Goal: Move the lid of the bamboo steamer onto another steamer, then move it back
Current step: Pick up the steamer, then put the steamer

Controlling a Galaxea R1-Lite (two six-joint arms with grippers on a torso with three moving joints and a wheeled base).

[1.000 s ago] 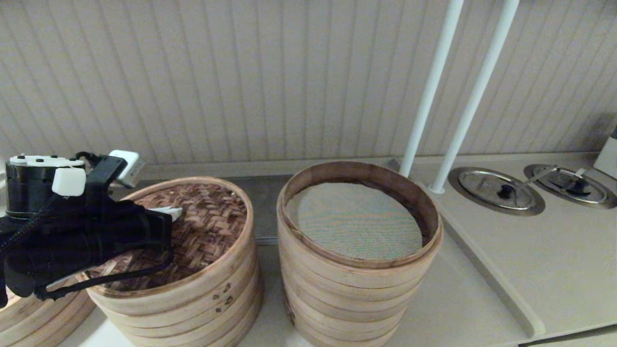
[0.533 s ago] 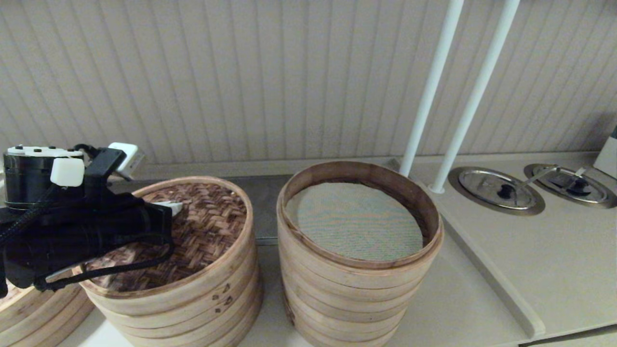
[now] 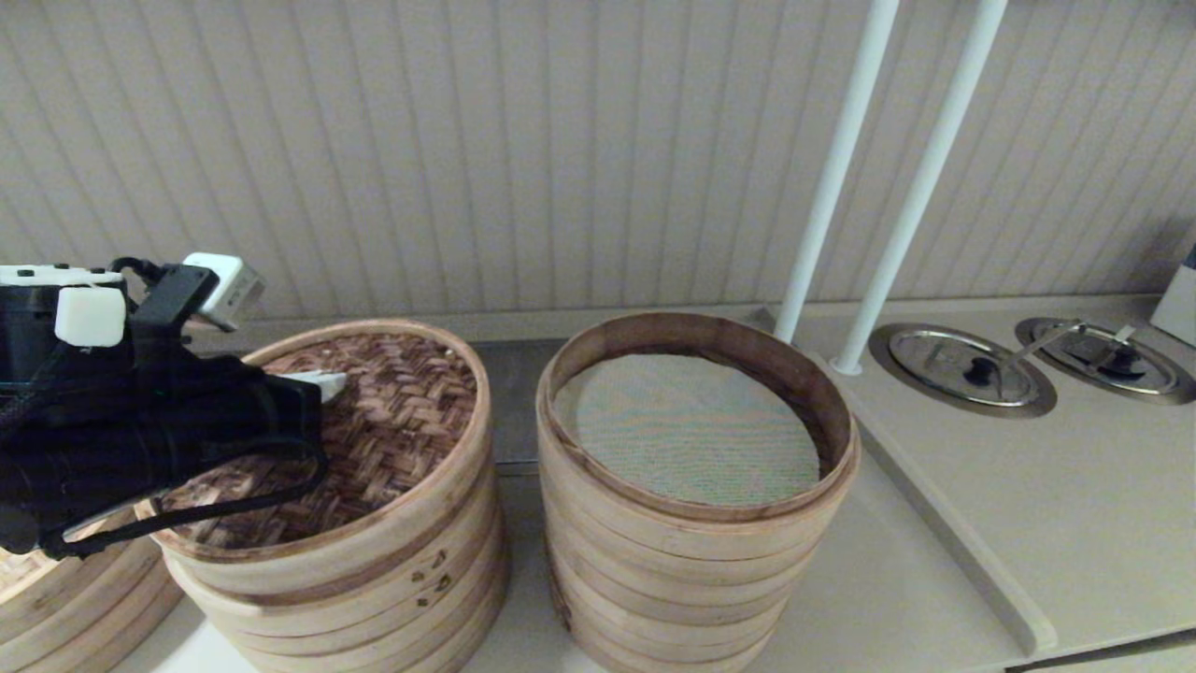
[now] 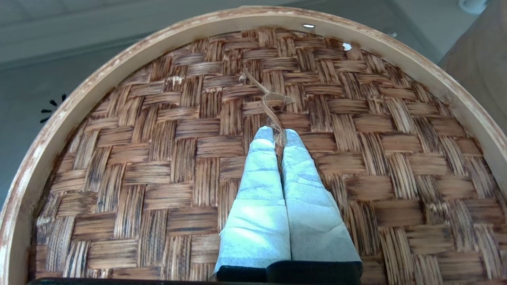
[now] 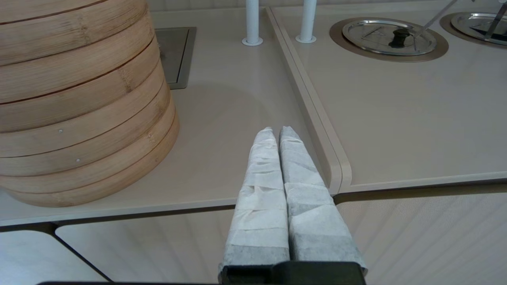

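The bamboo steamer lid [image 3: 402, 421], dark brown herringbone weave in a pale hoop, hangs tilted just above the shorter left stack [image 3: 374, 598], its near-left side higher. My left gripper [image 3: 327, 383] is over the lid's middle, shut on the thin bamboo loop handle [image 4: 271, 99] of the lid [image 4: 178, 158]. To the right stands the other steamer [image 3: 691, 561], a tall uncovered stack with its grey-green mesh liner [image 3: 687, 425] showing. My right gripper [image 5: 277, 132] is shut on nothing, low at the counter's front edge, right of that steamer [image 5: 79, 99].
A third steamer with a paler lid [image 3: 37, 608] pokes in at the bottom left. Two white poles [image 3: 832, 178] rise behind the tall stack. Round metal covers [image 3: 962, 369] sit in the raised counter section at the right, bordered by a curved ridge [image 3: 944, 533].
My left gripper has risen, taking the lid with it. The lid has come up off the shorter stack and now tilts.
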